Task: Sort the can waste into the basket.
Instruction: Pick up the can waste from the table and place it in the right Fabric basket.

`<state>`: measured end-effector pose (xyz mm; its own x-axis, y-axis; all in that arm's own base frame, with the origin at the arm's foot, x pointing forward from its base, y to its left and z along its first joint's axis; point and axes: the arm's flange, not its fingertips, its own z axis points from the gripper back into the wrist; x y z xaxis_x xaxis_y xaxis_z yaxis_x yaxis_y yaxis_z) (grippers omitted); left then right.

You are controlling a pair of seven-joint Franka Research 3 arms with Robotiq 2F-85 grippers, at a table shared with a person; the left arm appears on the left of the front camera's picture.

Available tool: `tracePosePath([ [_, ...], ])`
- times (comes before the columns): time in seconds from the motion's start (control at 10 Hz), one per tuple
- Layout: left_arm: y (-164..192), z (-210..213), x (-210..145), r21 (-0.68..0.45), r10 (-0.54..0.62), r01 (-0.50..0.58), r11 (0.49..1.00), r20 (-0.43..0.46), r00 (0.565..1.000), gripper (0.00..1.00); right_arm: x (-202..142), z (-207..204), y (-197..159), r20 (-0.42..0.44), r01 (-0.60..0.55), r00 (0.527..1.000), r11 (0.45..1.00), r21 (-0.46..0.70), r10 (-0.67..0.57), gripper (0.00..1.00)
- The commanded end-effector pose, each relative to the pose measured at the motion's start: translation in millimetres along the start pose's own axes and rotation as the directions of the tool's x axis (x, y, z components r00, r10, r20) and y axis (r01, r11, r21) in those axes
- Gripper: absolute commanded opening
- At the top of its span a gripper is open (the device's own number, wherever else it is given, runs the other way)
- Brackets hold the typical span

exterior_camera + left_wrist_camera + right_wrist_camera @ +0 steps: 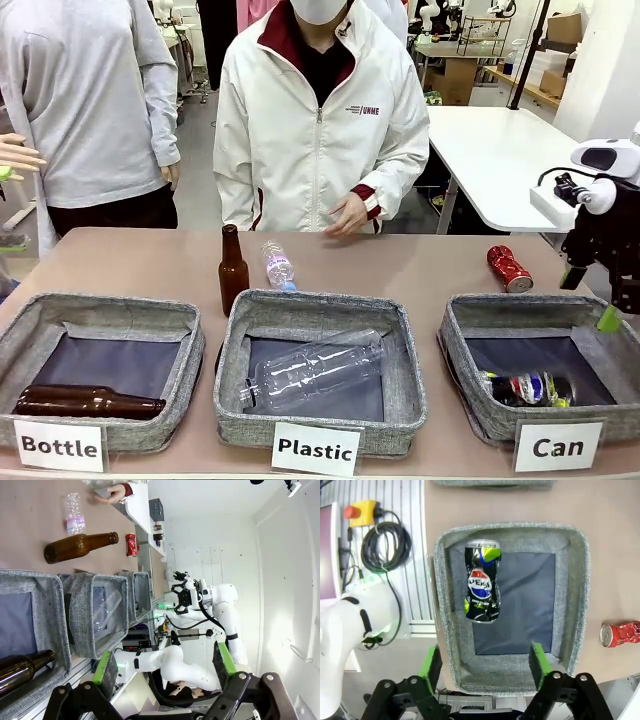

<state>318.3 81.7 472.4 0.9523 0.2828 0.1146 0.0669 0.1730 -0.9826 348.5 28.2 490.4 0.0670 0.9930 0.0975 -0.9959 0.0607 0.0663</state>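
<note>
The black can (482, 581) with blue, white and green print lies on its side in the grey Can basket (577, 580), near one wall. Above it my right gripper (485, 662) hangs open with nothing between its green pads. From the front, that gripper (590, 297) hovers over the basket's (470, 312) far right corner and the black can (525, 387) rests near the front wall. The dented red can (509, 268) lies on the table just behind the basket, also seen as the red can (620, 633) outside the rim. My left gripper (165, 665) is open and empty, off the table's side.
A Plastic basket (320, 305) in the middle holds a clear bottle. The Bottle basket (100, 305) on the left holds a brown bottle. An upright brown bottle (232, 268) and a small plastic bottle (279, 266) lying on its side are behind them. The person's hand (350, 215) rests at the far edge.
</note>
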Motion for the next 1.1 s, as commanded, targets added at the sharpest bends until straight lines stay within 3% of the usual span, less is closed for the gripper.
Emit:
tracePosePath([
  [0.0,-3,-1,-1,-0.019,0.009,-0.009,1.0,0.004,1.0,1.0,-3,-3,-4,0.101,0.064,0.993,0.997,-0.048,-0.059,1.0],
  [0.1,-3,-1,-1,-0.019,0.009,-0.009,1.0,0.004,1.0,1.0,-12,3,-7,0.329,0.141,0.938,0.987,-0.071,-0.11,1.0],
  [0.2,-3,-1,-1,-0.019,0.009,-0.009,1.0,0.004,1.0,1.0,-28,8,-9,0.632,0.181,0.761,0.983,0.015,-0.149,1.0],
  [0.3,-3,-1,-1,-0.019,0.009,-0.009,1.0,0.004,1.0,1.0,-59,12,-10,0.845,0.241,0.473,0.959,0.149,-0.25,1.0],
  [0.4,-3,-1,-1,-0.019,0.009,-0.009,1.0,0.004,1.0,1.0,-83,14,-12,0.887,0.221,0.278,0.923,0.315,-0.369,1.0],
  [0.5,-3,-1,-1,-0.019,0.009,-0.009,1.0,0.004,1.0,1.0,-98,11,-14,0.89,0.294,0.108,0.87,0.397,-0.443,1.0],
  [0.6,-3,-1,-1,-0.019,0.009,-0.009,1.0,0.004,1.0,1.0,-107,8,-12,0.879,0.34,0.033,0.832,0.438,-0.476,1.0],
  [0.8,-3,-1,-1,-0.019,0.009,-0.009,1.0,0.004,1.0,1.0,-121,2,-1,0.809,0.438,-0.128,0.699,0.565,-0.573,1.0],
  [0.9,-3,-1,-1,-0.019,0.009,-0.009,1.0,0.004,1.0,1.0,-126,-3,4,0.736,0.425,-0.161,0.627,0.653,-0.658,1.0],
  [1.0,-3,-1,-1,-0.019,0.009,-0.009,1.0,0.004,1.0,1.0,-129,-9,6,0.659,0.416,-0.164,0.554,0.721,-0.734,1.0],
])
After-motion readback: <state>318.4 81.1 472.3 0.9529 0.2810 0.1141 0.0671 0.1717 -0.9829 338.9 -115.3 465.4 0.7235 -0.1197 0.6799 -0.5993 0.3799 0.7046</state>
